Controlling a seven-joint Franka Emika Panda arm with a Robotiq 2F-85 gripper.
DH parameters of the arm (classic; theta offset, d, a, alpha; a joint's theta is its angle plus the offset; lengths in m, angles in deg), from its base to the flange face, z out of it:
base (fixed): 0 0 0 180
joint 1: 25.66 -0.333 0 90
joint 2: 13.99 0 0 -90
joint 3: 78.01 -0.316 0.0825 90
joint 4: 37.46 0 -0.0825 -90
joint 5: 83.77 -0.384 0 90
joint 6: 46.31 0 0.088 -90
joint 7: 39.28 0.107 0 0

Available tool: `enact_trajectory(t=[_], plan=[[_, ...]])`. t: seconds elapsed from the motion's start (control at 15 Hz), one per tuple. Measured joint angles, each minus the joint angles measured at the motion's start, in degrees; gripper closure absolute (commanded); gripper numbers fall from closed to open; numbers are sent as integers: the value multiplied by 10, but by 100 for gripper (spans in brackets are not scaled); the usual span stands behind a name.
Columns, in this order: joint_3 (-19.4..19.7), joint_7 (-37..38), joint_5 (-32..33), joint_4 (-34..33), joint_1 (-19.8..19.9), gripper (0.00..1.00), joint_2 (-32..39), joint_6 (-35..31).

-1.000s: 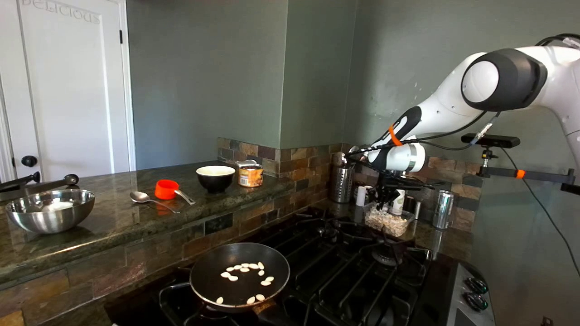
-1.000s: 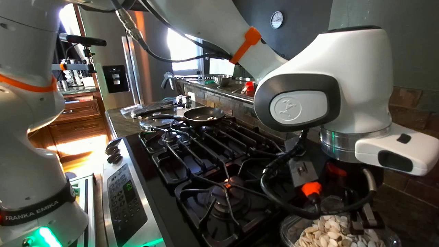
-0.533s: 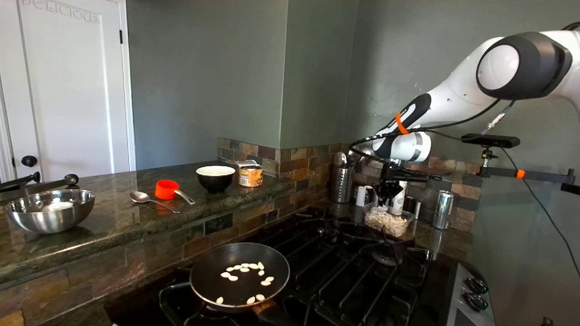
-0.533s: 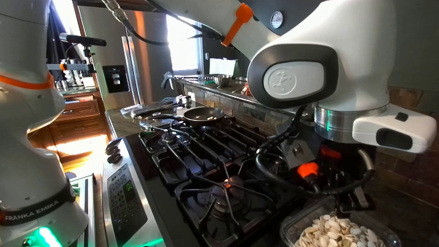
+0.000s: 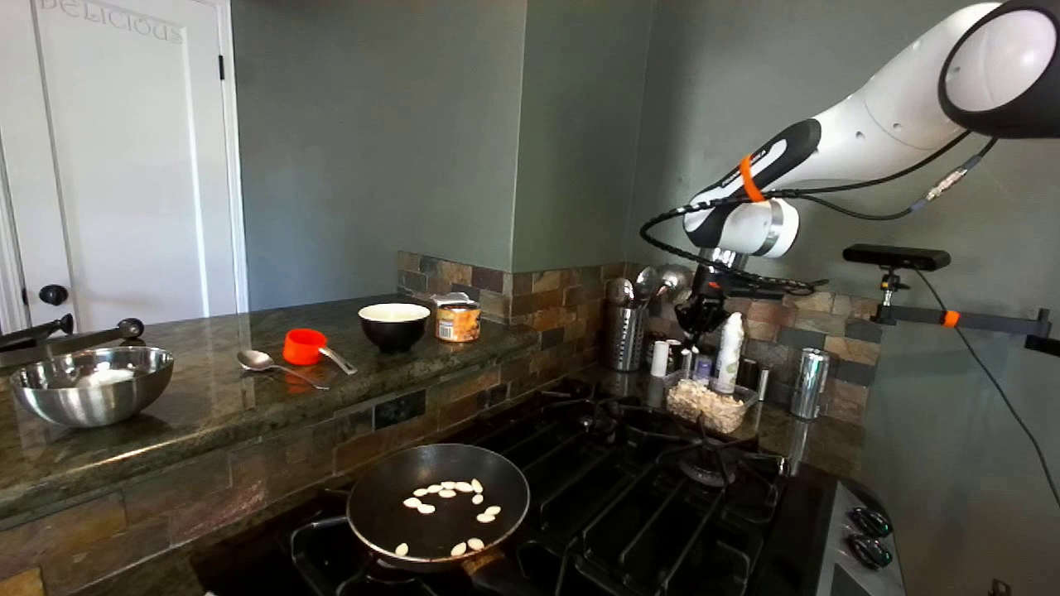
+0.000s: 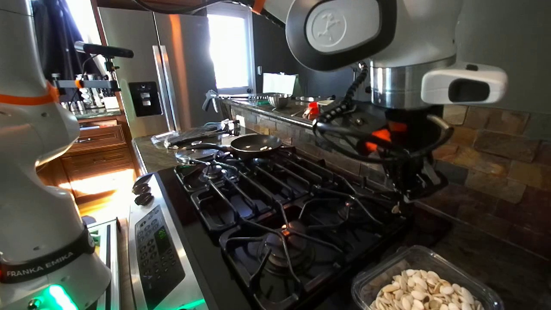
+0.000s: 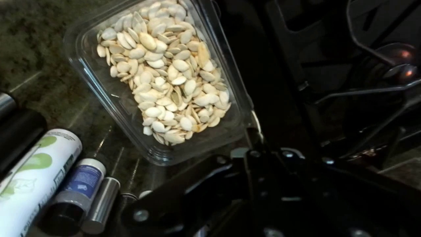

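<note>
My gripper (image 5: 691,341) is held in the air above a clear plastic container (image 6: 424,254) of pale pumpkin seeds (image 6: 417,292). In the wrist view the gripper (image 7: 258,140) is at the bottom, its jaws together at the tips on one seed (image 7: 257,121), which shows as a thin pale edge. The seed also hangs below the fingertips in an exterior view (image 6: 396,209). The container (image 7: 105,102) lies up and left of the jaws in the wrist view, apart from them. A black frying pan (image 5: 439,468) with several scattered seeds (image 5: 447,493) sits on the stove.
Black stove grates (image 5: 629,530) lie between pan and container. A white spray can (image 5: 729,352), small bottles and a utensil holder (image 5: 627,338) stand behind the container. A raised counter (image 5: 248,414) holds a steel bowl (image 5: 95,397), spoon (image 5: 257,359), red measuring cup (image 5: 305,346), black bowl (image 5: 394,331) and can (image 5: 458,322).
The arm has lifted the gripper up out of the seed container. One seed now shows between its fingertips. The container and the pan have not moved.
</note>
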Motion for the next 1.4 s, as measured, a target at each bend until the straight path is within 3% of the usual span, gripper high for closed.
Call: enact_trajectory(t=[0.4, 0.93, 1.4], plan=[[-12, -10, 28, 32, -60, 99, -78, 3], [-66, -14, 70, 64, -156, 96, -147, 4], [-70, -23, 73, 64, -169, 99, -150, 6]])
